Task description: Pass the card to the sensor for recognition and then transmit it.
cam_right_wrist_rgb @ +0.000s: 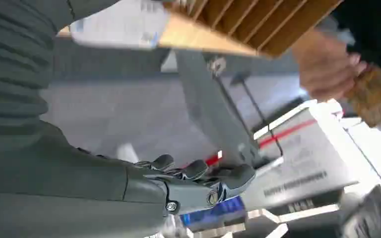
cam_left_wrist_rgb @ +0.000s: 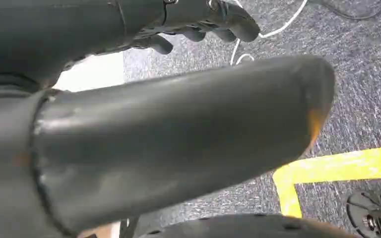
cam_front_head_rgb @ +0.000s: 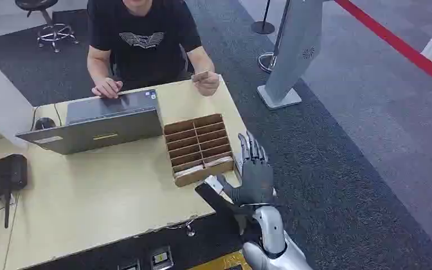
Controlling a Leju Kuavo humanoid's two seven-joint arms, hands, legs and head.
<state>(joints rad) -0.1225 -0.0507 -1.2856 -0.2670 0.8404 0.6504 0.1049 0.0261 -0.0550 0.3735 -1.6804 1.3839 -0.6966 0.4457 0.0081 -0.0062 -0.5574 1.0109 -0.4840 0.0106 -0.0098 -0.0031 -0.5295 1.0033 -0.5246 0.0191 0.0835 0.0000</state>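
Fingers [cam_front_head_rgb: 251, 151] of my right hand [cam_front_head_rgb: 254, 174] spread, extended upward, holding nothing, just off the tabletop [cam_front_head_rgb: 118, 191] edge beside the cardboard divider box [cam_front_head_rgb: 198, 148]. The card [cam_front_head_rgb: 200, 76] is pinched in the person's hand [cam_front_head_rgb: 207, 84] across the tabletop, well apart from my fingers and straight ahead beyond the box; its long axis runs roughly crosswise to my reach. My right hand is judged the nearer. My left hand [cam_left_wrist_rgb: 198, 25] hangs low over the carpet, fingers curled, nothing visible in them.

High head view down over table [cam_front_head_rgb: 107, 197]; close wrist views, right sharing divided wooden tray [cam_front_head_rgb: 198, 147].
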